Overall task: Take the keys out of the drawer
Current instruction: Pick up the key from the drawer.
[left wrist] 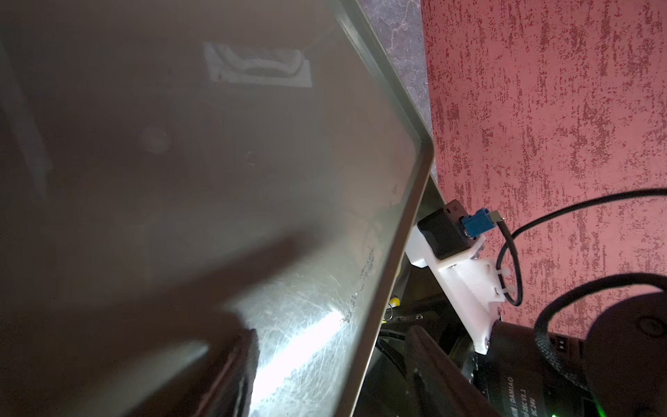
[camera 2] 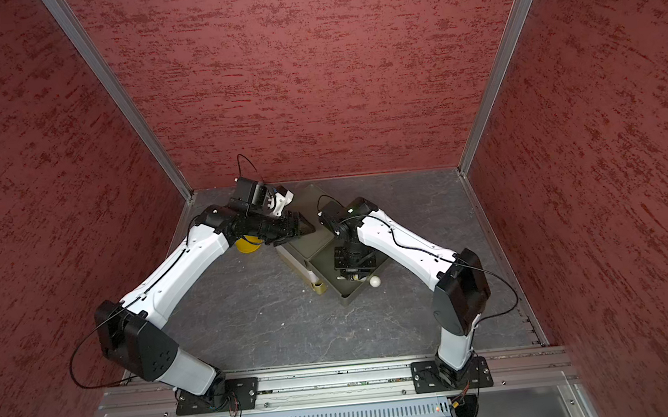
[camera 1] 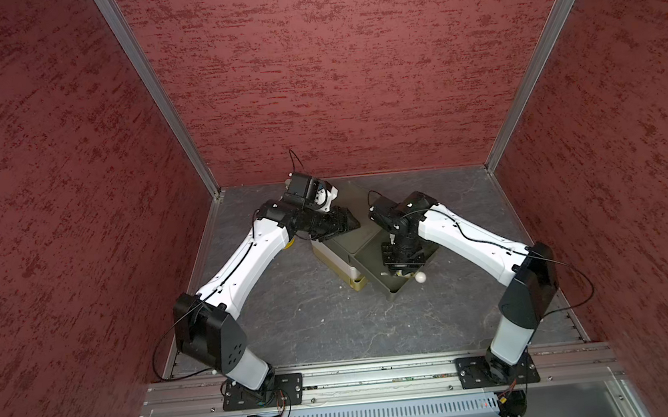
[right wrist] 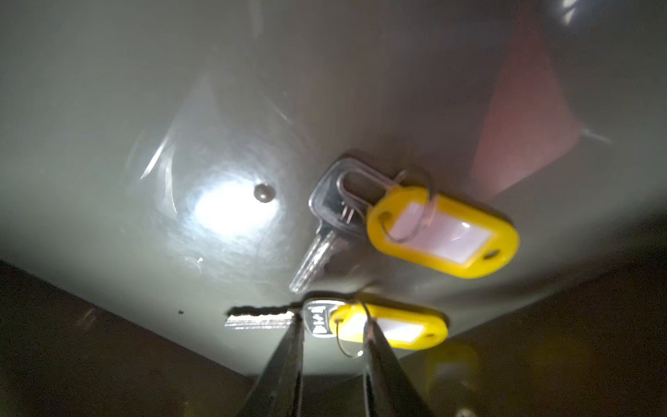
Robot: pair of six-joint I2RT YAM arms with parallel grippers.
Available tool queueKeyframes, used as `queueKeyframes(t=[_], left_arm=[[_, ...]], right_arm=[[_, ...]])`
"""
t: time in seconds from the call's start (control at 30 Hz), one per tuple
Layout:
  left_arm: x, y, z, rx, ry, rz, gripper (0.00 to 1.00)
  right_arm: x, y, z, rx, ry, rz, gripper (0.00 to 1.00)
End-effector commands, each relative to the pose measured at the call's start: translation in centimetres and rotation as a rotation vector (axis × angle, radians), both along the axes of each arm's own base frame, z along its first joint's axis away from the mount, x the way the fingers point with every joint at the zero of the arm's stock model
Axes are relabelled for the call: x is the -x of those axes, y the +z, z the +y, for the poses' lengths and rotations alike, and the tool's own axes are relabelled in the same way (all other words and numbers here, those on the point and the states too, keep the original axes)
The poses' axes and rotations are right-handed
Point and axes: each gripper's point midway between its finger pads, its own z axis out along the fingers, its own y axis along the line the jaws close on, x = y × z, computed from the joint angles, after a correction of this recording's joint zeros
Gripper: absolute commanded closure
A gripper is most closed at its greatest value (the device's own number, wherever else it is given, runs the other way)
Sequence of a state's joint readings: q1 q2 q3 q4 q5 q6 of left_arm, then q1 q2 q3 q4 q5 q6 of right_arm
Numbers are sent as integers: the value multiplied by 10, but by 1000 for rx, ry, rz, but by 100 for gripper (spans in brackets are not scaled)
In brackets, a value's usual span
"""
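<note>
Yellow plastic tags mark the only two keys I can find. Both lie on the grey floor of the open drawer (camera 1: 387,290), which is pulled out of the cabinet (camera 1: 344,246) just right of centre in both top views.

The right end effector (right wrist: 332,320) hangs straight down inside that drawer, so the right arm is plainly the one placed for the pick. Its jaws stand narrow, and the near key (right wrist: 317,319) sits directly between them. The metal head fills the gap, the blade sticks out past one finger (right wrist: 288,353) and the tag (right wrist: 400,326) past the other. The key's long axis therefore runs across the fingers, in line with their closing stroke, so they would bear on the head and ring rather than on the flat faces. Whether they actually pinch it I cannot tell.

The far key (right wrist: 330,202) lies just beyond, apart from the first, its blade angled back toward the fingers.

The left end effector (camera 1: 346,225) is partly open and empty as far as I can see. It rests at the cabinet's top, a little above centre of the frame, well apart from both keys. No red or black tags show.
</note>
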State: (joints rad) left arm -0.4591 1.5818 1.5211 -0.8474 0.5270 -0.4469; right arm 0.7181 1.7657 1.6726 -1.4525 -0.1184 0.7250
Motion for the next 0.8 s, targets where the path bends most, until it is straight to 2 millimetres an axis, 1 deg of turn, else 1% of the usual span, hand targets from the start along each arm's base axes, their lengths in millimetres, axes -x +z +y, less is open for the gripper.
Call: queueKeyframes(t=[0.0, 0.27, 0.43, 0.6, 0.77], left_arm=[[5, -11, 3, -16, -13, 29, 32], [5, -14, 2, -16, -15, 38, 32], [5, -13, 1, -10, -19, 37, 32], [5, -13, 1, -8, -18, 37, 32], [5, -13, 1, -7, -19, 40, 32]], right_arm=[[-11, -1, -3, 34, 7, -45, 66], [-21, 8, -8, 47, -2, -85, 66], [-21, 4, -12, 60, -7, -75, 66], [-23, 3, -18, 78, -14, -77, 63], [-25, -1, -17, 69, -16, -79, 63]])
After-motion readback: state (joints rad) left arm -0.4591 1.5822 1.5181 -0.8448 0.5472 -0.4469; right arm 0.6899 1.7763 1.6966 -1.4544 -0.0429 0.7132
